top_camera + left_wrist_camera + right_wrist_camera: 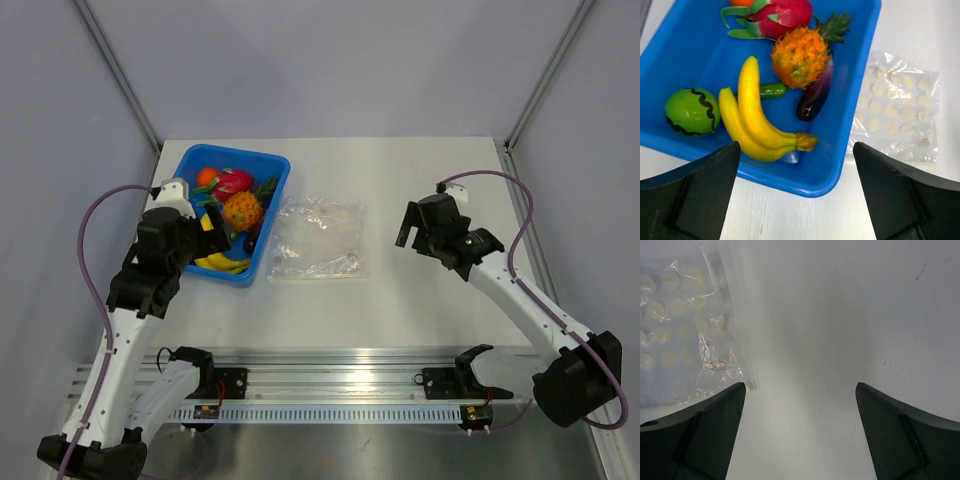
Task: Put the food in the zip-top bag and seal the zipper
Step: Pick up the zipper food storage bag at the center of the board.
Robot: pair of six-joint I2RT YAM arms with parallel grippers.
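"Left wrist view: left gripper (795, 146) spread wide, empty, above the banana (752, 112) in the bin (690, 35). Picking first?"

"Seems so. Bag (900, 107) lies flat, right of the bin. Right gripper (800, 385), jaws apart too, hovers right of it. Next: descend, pinch the banana."

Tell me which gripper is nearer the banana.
Left. The left gripper hovers open over the edge of the blue bin, right beside the banana; the right gripper hangs open over the table, beyond the zip-top bag.
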